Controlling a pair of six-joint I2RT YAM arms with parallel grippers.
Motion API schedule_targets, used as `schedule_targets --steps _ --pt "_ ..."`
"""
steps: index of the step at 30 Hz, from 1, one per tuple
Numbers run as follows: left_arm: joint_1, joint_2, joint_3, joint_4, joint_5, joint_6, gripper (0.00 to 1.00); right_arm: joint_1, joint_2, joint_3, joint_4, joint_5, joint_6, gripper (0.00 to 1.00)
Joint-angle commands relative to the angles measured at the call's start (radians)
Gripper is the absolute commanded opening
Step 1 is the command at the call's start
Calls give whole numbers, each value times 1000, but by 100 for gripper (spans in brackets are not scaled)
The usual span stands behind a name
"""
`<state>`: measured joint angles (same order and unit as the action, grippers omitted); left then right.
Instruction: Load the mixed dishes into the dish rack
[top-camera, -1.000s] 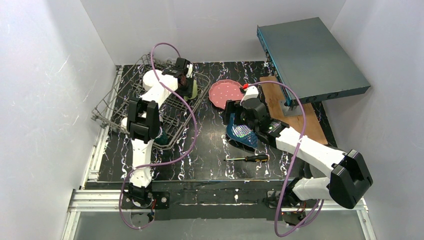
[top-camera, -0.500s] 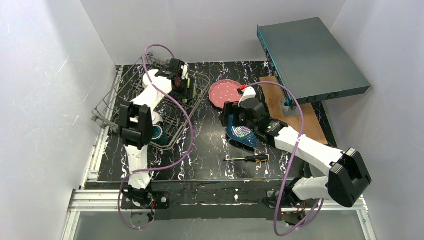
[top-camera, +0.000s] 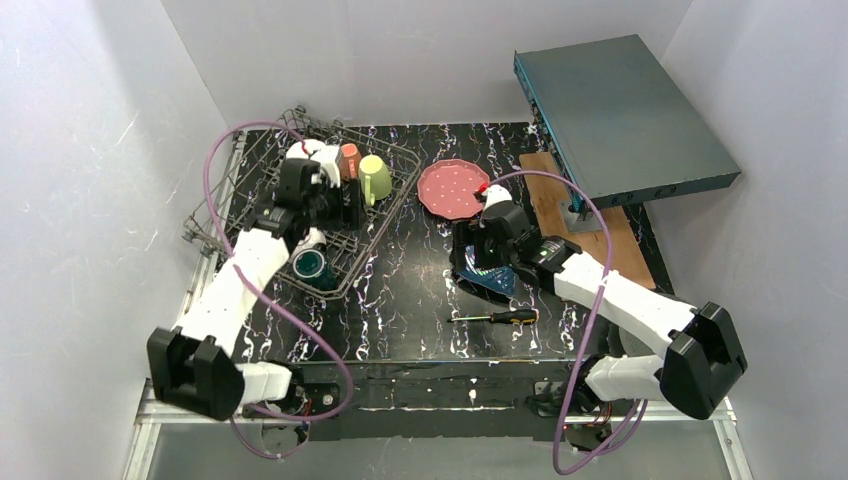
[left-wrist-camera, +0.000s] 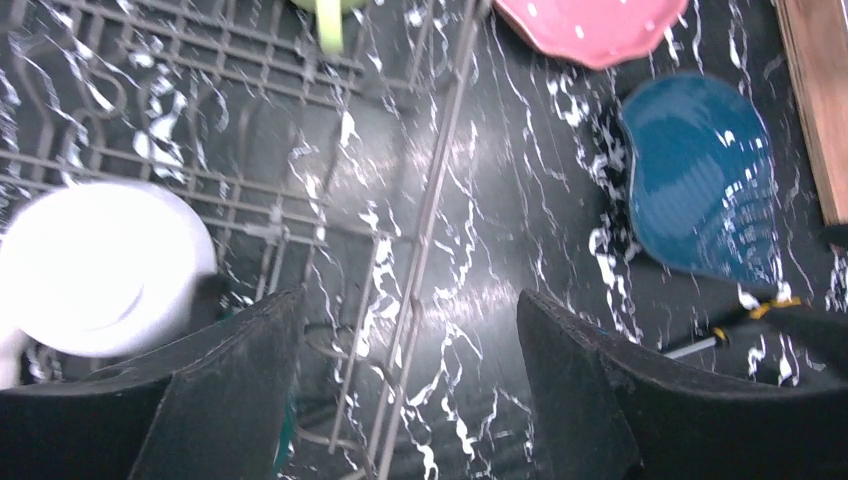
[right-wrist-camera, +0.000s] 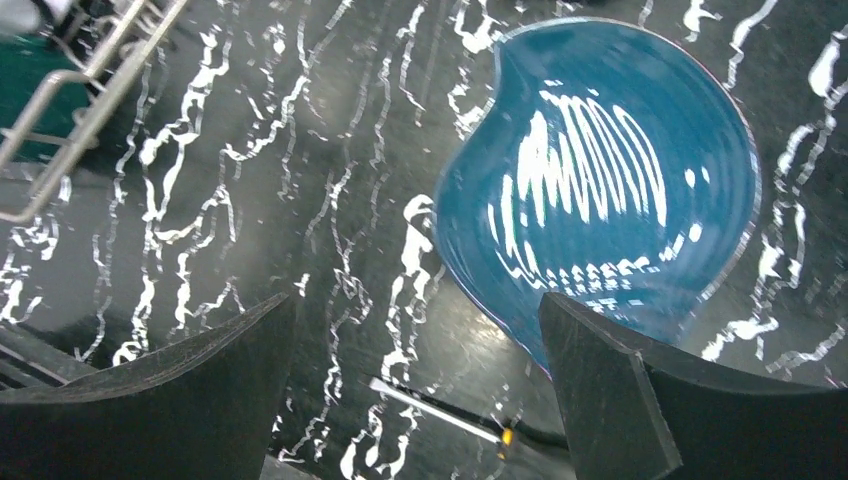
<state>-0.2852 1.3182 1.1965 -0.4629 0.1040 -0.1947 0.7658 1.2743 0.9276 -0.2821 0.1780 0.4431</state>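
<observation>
The dish rack (top-camera: 218, 212) stands at the left. It holds a yellow-green mug (top-camera: 375, 178), a small salmon cup (top-camera: 349, 160), a green-inside cup (top-camera: 310, 265) and a white bowl (left-wrist-camera: 100, 265). My left gripper (top-camera: 337, 202) hovers open and empty over the rack's right rim (left-wrist-camera: 440, 180). The pink dotted plate (top-camera: 453, 188) lies on the table right of the rack. The blue leaf-shaped plate (right-wrist-camera: 600, 170) lies flat below it. My right gripper (top-camera: 468, 252) hangs open just above the blue plate's left edge, one finger over the plate, nothing gripped.
A black-and-yellow-handled screwdriver (top-camera: 495, 317) lies in front of the blue plate. A flat teal-grey metal box (top-camera: 620, 115) leans at the back right over a wooden board (top-camera: 592, 228). White walls close in both sides.
My left gripper has opened and drawn back toward the near left, leaving the yellow-green mug standing in the rack. The right gripper has stayed open above the blue plate, shifting only slightly.
</observation>
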Motion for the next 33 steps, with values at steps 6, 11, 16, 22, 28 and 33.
schedule_targets --steps 6,11,16,22,28,33 --pt "-26 -272 -262 259 189 -27 78 -175 -157 -109 -99 52 33 98" --pt "-99 -301 -247 221 149 40 79 -309 -140 -143 -108 -6 93 98" --pt "-123 -336 -253 215 94 53 79 -353 -106 -210 -29 -74 133 90" --pt "-130 -357 -256 211 68 61 79 -356 -20 -254 57 -122 166 79" --pt "-138 -347 -254 207 64 61 79 -362 57 -250 68 -108 155 78" --pt "-141 -349 -255 205 50 64 79 -370 86 -274 89 -108 163 78"
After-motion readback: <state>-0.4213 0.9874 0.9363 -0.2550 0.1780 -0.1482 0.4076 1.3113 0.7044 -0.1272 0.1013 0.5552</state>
